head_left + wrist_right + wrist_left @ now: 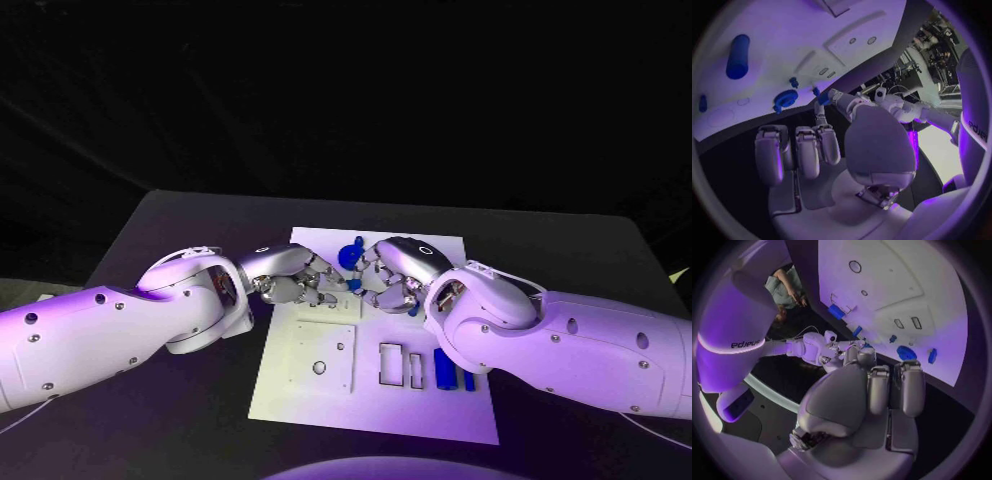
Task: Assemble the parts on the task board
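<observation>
Two silver hands meet over the white plastic task board (310, 405).
The left hand (289, 275) and right hand (392, 272) crowd a round blue part (351, 256) near the board's back edge; I cannot tell either grasp.

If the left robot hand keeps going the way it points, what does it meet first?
Most likely the right robot hand: the left robot hand points across the task board at it, nearly touching. A small blue part sits between; depth is unclear.

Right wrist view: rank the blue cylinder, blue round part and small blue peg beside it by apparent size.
1. blue cylinder
2. blue round part
3. small blue peg
Camera nearness may flatter the cylinder.
</observation>
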You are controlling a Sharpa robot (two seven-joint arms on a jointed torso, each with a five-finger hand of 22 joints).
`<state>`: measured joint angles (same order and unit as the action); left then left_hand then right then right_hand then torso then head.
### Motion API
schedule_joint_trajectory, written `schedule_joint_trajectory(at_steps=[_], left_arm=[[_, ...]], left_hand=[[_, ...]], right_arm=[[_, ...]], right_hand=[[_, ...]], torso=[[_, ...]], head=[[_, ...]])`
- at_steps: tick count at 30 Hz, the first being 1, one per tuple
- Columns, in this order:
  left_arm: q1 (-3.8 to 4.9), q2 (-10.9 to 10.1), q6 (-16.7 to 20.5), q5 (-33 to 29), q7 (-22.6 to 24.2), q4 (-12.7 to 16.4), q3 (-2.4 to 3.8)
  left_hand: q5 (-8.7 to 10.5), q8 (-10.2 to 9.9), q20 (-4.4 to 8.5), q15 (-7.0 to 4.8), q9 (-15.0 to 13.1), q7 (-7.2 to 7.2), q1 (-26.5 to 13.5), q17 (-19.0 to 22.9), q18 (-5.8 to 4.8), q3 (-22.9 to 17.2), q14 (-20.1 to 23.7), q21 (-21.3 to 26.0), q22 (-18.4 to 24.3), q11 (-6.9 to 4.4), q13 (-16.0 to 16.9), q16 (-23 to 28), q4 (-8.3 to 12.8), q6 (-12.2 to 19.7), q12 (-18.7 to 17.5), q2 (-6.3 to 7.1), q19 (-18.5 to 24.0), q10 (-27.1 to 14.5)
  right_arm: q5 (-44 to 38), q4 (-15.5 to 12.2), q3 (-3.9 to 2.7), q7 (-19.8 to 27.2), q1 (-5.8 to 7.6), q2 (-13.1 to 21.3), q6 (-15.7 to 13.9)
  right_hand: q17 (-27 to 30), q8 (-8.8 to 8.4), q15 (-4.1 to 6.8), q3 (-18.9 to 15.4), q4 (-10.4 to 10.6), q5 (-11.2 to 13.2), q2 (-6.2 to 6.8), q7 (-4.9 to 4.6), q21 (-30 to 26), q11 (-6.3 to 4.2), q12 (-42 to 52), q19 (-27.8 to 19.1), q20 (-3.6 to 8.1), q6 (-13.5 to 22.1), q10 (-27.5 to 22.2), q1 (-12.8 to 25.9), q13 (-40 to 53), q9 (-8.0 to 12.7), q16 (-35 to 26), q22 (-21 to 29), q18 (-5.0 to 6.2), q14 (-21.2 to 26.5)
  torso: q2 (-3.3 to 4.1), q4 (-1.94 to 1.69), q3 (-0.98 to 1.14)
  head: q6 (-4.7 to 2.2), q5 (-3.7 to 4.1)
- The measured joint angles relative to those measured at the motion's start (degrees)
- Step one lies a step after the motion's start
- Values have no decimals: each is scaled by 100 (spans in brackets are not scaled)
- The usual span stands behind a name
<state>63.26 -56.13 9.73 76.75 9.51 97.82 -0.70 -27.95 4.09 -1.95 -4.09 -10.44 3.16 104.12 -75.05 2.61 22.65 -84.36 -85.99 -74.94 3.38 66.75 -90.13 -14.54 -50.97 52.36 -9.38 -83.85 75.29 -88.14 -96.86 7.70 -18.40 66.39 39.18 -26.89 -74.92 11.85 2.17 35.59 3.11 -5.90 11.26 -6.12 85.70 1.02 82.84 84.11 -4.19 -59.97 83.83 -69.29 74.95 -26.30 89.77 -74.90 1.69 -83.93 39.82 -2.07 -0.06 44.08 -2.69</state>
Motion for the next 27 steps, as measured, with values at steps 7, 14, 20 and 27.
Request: schedule_joint_trajectory(at_steps=[7,14,20,27], left_arm=[[0,3,-13,17,-56,-18,0],[0,14,-38,26,-103,-36,1],[0,20,-67,26,-148,-56,2],[0,33,-121,26,-205,-68,2]], left_hand=[[-24,0,0,0,12,0,6,0,0,-33,0,0,0,1,0,0,-31,41,0,6,0,1],[-24,-14,0,0,23,-12,9,0,1,-80,0,-26,1,1,0,0,-15,53,0,10,0,1],[-23,-21,0,1,27,-29,7,0,1,-110,1,-26,1,1,0,0,-17,70,0,24,1,1],[-23,-20,0,2,30,-29,11,0,1,-110,2,-26,1,1,0,0,-17,70,0,28,1,0]], right_arm=[[-14,-15,0,-2,-1,0,0],[-25,-33,2,-3,-1,0,0],[-31,-73,2,-2,-3,1,-5],[-47,-110,2,7,-5,1,-37]], right_hand=[[0,-2,0,0,0,0,0,0,0,0,0,0,0,0,0,0,0,-36,0,-3,0,0],[1,-16,0,0,-1,1,0,1,28,0,0,0,0,0,0,0,0,-41,0,-4,0,0],[1,-9,0,-1,-1,1,15,9,28,0,0,0,0,-9,0,15,-1,-42,0,-4,0,0],[1,4,0,16,-18,5,21,18,28,0,0,0,0,-17,0,21,-1,-42,0,-3,1,0]], torso=[[-1,1,4],[-1,4,4],[-1,4,4],[-1,4,4]], head=[[13,-10],[15,-12],[22,-9],[34,-12]])
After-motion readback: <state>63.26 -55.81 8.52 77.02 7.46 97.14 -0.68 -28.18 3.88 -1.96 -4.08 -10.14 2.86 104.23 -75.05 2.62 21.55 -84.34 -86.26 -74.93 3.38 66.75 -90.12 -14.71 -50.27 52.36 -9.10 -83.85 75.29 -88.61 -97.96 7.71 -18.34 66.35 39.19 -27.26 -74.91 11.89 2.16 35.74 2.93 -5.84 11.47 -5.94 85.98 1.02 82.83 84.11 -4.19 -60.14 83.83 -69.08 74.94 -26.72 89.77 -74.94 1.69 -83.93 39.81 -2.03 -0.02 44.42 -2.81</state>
